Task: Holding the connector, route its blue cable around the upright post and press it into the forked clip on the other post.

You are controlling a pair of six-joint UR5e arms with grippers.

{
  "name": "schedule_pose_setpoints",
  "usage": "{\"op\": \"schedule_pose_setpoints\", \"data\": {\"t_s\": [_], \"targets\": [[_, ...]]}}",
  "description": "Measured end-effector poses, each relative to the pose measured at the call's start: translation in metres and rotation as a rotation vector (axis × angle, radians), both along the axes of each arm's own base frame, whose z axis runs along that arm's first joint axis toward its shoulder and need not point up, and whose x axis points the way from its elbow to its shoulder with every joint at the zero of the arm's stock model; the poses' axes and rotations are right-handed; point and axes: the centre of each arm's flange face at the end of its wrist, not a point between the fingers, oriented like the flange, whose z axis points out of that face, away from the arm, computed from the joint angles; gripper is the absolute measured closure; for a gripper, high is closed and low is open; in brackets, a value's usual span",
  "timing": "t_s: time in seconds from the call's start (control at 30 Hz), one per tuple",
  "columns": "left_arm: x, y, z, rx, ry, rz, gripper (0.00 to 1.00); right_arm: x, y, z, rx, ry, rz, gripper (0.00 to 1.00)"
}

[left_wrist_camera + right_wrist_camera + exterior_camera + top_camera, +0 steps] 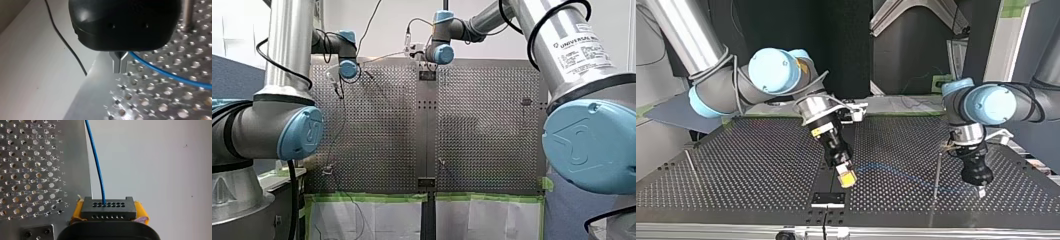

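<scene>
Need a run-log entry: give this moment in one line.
right gripper shut on connector | left gripper shut on blue cable

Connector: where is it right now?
The connector sits clamped in my right gripper, near the top view's middle, close by the black plate.

1. Front view: from behind and above, I look out over the perforated table [482, 125].
2. Top view: low, from the far side, facing back over the same table.
3. Left wrist view: close along my left gripper [119, 71].
4. Right wrist view: close along my right gripper [109, 207] at the connector [110, 213]; both wrist views share the blue cable [97, 162].
</scene>
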Motion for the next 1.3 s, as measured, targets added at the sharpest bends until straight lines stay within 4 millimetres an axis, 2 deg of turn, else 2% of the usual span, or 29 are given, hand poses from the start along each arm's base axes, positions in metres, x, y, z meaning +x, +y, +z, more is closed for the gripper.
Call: {"op": "schedule_pose_setpoints", "data": {"t_s": [0.27, 0.53, 0.93, 1.03, 1.07, 1.1, 1.17, 1.3], "targets": [[-0.003, 0.002, -0.027, 0.002, 0.006, -0.012, 0.99, 0.012, -0.014, -0.008, -0.002, 0.027, -0.019, 1.0], [0.007, -0.006, -0.06, 0.013, 0.039, -0.073, 0.99, 0.021, -0.024, -0.059, 0.056, 0.132, -0.071, 1.0], [0.01, -0.011, -0.066, 0.019, 0.04, -0.106, 0.99, 0.014, -0.03, -0.103, 0.083, 0.162, -0.113, 1.0], [0.01, -0.014, -0.067, 0.023, 0.041, -0.122, 0.9, 0.011, -0.032, -0.113, 0.084, 0.162, -0.124, 1.0], [0.01, -0.015, -0.068, 0.026, 0.043, -0.128, 0.8, 0.009, -0.033, -0.116, 0.085, 0.163, -0.129, 1.0], [0.01, -0.017, -0.069, 0.029, 0.047, -0.136, 0.8, 0.008, -0.034, -0.119, 0.086, 0.166, -0.133, 1.0], [0.011, -0.018, -0.074, 0.034, 0.058, -0.139, 0.64, 0.004, -0.036, -0.127, 0.088, 0.173, -0.146, 1.0], [0.014, -0.021, -0.088, 0.038, 0.09, -0.137, 0.64, -0.005, -0.041, -0.144, 0.09, 0.191, -0.178, 1.0]]}}
